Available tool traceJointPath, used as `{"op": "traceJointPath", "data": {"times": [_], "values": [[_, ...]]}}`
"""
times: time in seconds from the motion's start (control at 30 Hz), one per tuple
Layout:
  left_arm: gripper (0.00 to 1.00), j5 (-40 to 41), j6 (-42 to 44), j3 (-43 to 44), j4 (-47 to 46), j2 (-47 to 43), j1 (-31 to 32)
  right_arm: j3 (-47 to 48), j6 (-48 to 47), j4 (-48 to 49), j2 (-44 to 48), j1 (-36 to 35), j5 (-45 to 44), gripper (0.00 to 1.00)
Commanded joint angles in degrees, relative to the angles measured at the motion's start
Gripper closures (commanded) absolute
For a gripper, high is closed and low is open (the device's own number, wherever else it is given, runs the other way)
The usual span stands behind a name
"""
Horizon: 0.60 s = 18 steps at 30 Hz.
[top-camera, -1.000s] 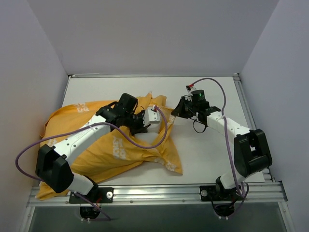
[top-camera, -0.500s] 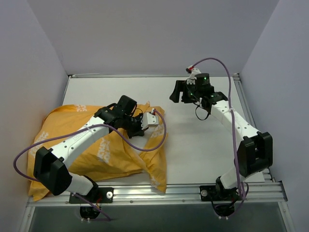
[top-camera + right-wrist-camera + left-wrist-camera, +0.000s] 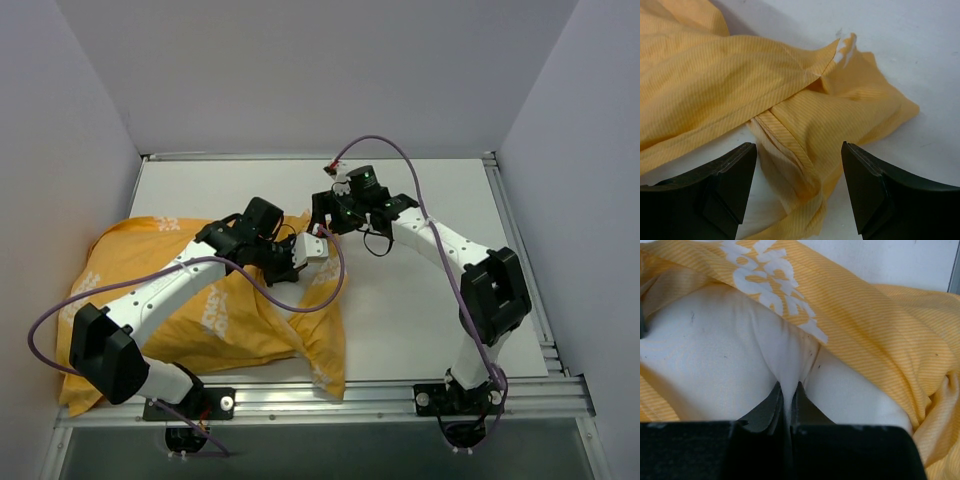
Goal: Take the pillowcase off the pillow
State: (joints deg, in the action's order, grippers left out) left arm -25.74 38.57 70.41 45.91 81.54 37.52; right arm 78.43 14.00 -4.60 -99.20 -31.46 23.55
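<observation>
The orange-yellow pillowcase [image 3: 200, 310] lies bunched over the left half of the table, its open end pointing right. My left gripper [image 3: 296, 268] reaches into that open end. In the left wrist view its jaws are shut on a pinched fold of the white pillow [image 3: 715, 355], with the pillowcase [image 3: 865, 325] pulled back around it. From above, the pillow itself is mostly hidden under the cover. My right gripper [image 3: 320, 222] hovers just behind the cover's open edge. It stands open [image 3: 798, 150], straddling the pillowcase hem [image 3: 790, 145] without touching it.
White table [image 3: 430, 310] bounded by grey walls left, right and behind. A metal rail [image 3: 320, 395] runs along the front edge by the arm bases. Purple cables loop off both arms.
My right gripper let go of the pillowcase, opened, swung back and then left to hover over the cover's open edge. The cover slumped leftward. The left gripper kept its pinch.
</observation>
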Motion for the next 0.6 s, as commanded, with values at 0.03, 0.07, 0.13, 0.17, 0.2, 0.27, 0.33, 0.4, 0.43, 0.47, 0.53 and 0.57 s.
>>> {"op": "traceJointPath", "data": {"times": [0.03, 0.07, 0.13, 0.17, 0.2, 0.27, 0.33, 0.4, 0.43, 0.47, 0.53, 0.57], "values": [[0.98, 0.0, -0.5, 0.1, 5.2, -1.1, 0.1, 0.1, 1.6, 1.6, -1.3, -1.6, 3.2, 0.35], [0.98, 0.2, -0.4, 0.1, 5.2, -1.2, 0.0, -0.2, 1.9, 1.9, -1.3, -1.5, 2.9, 0.40], [0.98, 0.3, -0.4, 0.0, 5.2, -1.3, 0.0, -1.3, 2.6, 2.9, -0.8, -1.5, 1.8, 0.49], [0.98, 0.3, -0.4, 0.0, 5.3, -1.3, 0.0, -1.7, 2.9, 3.3, -0.6, -1.5, 0.9, 0.58], [0.98, 0.2, -0.3, 0.1, 5.3, -1.4, 0.0, -2.0, 3.0, 3.5, -0.5, -1.4, 0.2, 0.61], [0.98, 0.1, -0.2, -0.1, 5.7, -1.5, 0.0, -2.3, 3.8, 3.4, -0.3, -1.0, -2.4, 0.65], [0.98, -0.1, 0.2, -0.1, 6.2, -1.6, 0.1, -2.6, 5.6, 3.3, -0.6, -0.1, -3.6, 0.66], [0.98, -0.2, 0.6, -0.4, 6.8, -1.7, 0.0, -2.7, 7.1, 3.2, -0.9, 1.6, -4.8, 0.69], [0.98, -0.3, 0.9, -0.5, 7.3, -2.1, 0.0, -2.7, 7.7, 3.0, -1.3, 2.0, -5.7, 0.72], [0.98, -0.4, 1.1, -0.6, 7.6, -2.3, 0.0, -2.8, 8.4, 2.8, -1.5, 2.7, -6.5, 0.76], [0.98, -0.8, 1.4, -0.9, 8.2, -2.9, 0.0, -2.9, 8.9, 2.6, -2.0, 3.4, -8.9, 0.82], [0.98, -1.0, 1.6, -1.1, 8.6, -3.0, 0.0, -3.0, 9.5, 2.6, -2.5, 3.7, -9.3, 0.84]]}}
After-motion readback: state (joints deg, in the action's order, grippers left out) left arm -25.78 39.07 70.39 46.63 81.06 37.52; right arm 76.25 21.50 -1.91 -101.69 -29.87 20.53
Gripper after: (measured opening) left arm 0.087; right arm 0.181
